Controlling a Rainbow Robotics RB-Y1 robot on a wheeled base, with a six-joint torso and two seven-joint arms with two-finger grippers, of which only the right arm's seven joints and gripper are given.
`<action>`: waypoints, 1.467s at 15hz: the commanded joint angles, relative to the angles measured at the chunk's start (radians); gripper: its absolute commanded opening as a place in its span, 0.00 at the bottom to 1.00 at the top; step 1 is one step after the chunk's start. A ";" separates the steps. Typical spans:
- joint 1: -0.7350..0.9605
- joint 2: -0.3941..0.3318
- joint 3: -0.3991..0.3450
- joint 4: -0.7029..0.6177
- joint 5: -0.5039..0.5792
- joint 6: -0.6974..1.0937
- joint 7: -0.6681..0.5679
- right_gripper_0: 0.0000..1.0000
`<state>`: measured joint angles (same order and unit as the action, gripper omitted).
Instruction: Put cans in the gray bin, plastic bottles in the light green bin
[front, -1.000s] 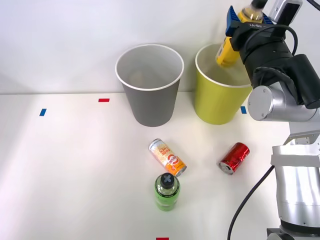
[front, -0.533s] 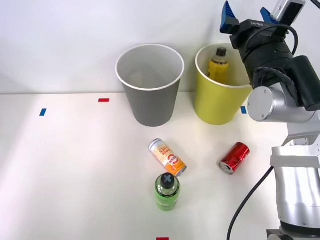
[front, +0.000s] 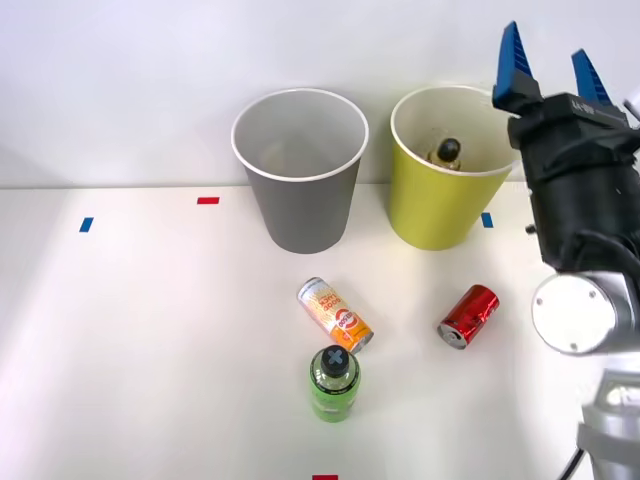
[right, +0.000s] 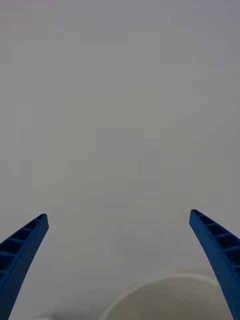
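- Front view: right pincer (front: 548, 72) is up high, just right of the light green bin (front: 432, 205), fingers spread apart, nothing between them.
- Yellow-labelled bottle (front: 446, 153) sits inside the light green bin; black cap and a bit of the shoulder show above the rim.
- Gray bin (front: 300, 200) stands to the left of the green one, near it but apart. Nothing made out inside it.
- Left on the counter (front: 150, 340): orange-and-white can (front: 335, 314) lying on its side, red can (front: 469, 315) lying on its side well to the right of it, green bottle (front: 334, 383) standing just in front of the orange can, close to it; can't tell if they touch.
- Green bottle's black cap has a grey cross. Orange can carries print, not readable. No brand legible anywhere.
- Small blue and red tape marks on the counter.
- Step, my read: one bottle binned, pincer free. Three items to go: two cans to gray, green bottle to light green.
- Next move calls for coming down to the counter. The red can is nearest the arm. Both cans lie flat, so grip across the body, and they may roll.
- Right wrist view: blue ribbed fingers (right: 22, 247) wide apart, empty gap between, plain white wall ahead, curved white rim (right: 170, 292) of a bin below the gap; I judge it the green bin's.
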<state>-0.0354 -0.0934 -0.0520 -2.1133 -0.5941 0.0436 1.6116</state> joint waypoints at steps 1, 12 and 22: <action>0.226 -0.025 -0.003 -0.146 -0.029 -0.001 -0.001 0.97; 0.703 -0.048 0.060 -0.192 -0.039 -0.128 -0.006 0.97; 0.828 -0.051 0.103 -0.191 -0.010 -0.068 0.027 0.96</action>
<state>0.8066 -0.1430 0.0577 -2.3051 -0.6097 -0.0565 1.6342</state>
